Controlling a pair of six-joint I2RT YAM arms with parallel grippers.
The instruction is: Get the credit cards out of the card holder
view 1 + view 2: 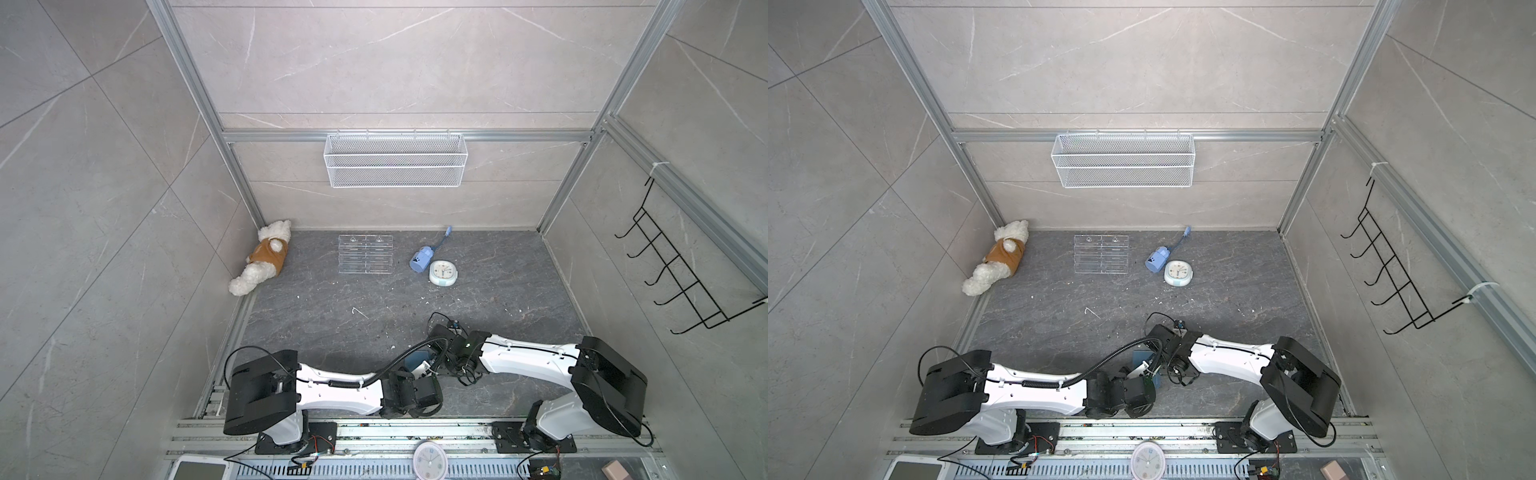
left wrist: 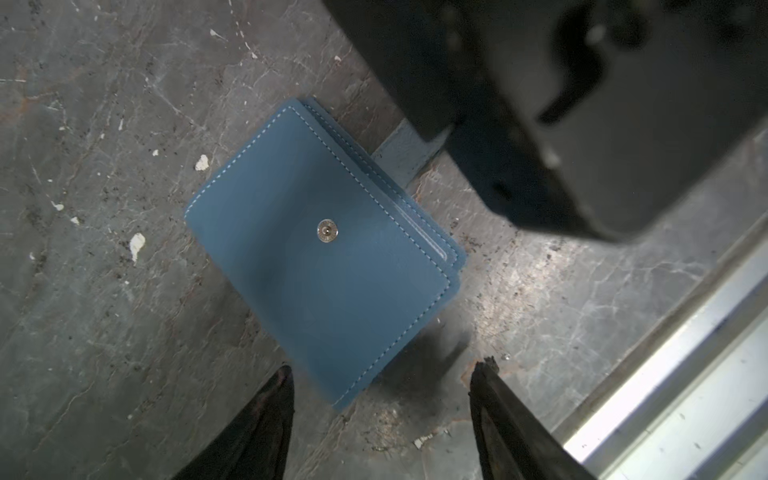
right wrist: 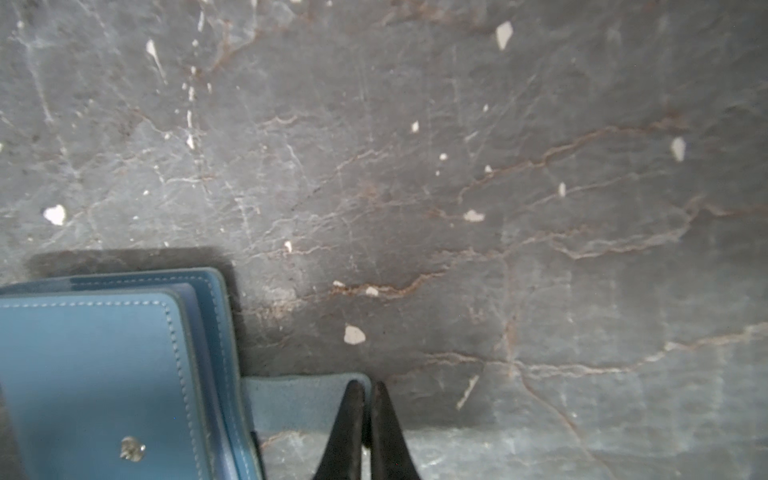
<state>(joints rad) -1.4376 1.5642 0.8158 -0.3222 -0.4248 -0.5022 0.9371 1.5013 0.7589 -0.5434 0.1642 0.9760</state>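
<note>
The card holder (image 2: pixel 320 257) looks like smooth matt blue leather, pale-stitched (shiny metal snap (image 2: pixel 327 230)); the table (image 3: pixel 457 166) is veined, chipped dark stone.

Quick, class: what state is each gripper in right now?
Left gripper: open, holding nothing.
Right gripper: shut on the card holder's tab.

- In both top views the arms' wrists cover the card holder (image 1: pixel 417 357) (image 1: pixel 1140 358); only a blue sliver shows.
- Its closed cover hides what the sleeves hold.
- In the left wrist view the right arm (image 2: pixel 582 104) is a blurred dark mass over the snap tab (image 2: pixel 409 153).
- In the right wrist view the picture's edge cuts the holder; whether the closed right end effector (image 3: pixel 369 388) pinches the tab cannot be told.
</note>
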